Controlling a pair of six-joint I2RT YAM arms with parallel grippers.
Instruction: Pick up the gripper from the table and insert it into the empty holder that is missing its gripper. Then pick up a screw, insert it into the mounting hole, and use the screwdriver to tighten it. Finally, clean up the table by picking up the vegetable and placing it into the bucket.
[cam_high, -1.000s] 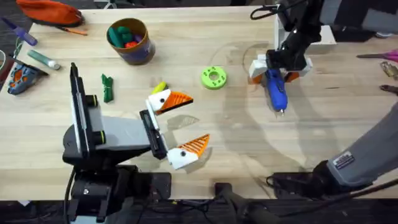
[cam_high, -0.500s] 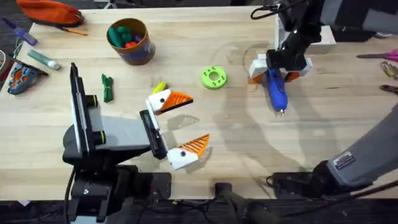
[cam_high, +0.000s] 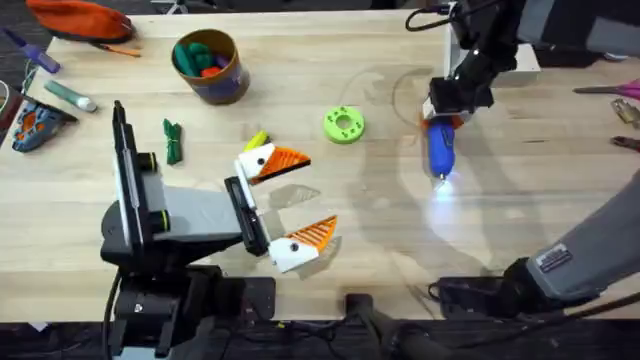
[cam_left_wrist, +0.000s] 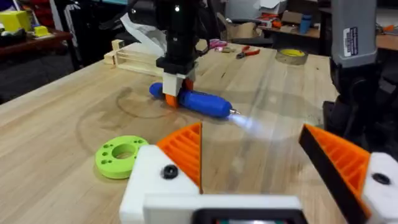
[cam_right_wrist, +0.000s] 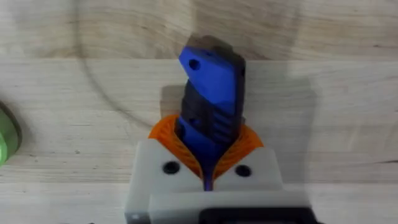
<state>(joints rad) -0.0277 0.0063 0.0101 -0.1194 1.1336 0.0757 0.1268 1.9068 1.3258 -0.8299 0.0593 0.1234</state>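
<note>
On the wooden table (cam_high: 330, 215), the left gripper (cam_high: 290, 200) rests near the front edge, its orange-padded fingers spread apart around bare wood. Toward the right far side, the right gripper (cam_high: 448, 112) is clenched on the blue screwdriver (cam_high: 440, 148), which lies flat, its long axis running from the far side toward the robot, silver tip nearest. The left wrist view shows a glow at the tip; the right wrist view shows the blunt rear end. The green disc (cam_high: 344, 124) lies left of it. No writing is legible.
</note>
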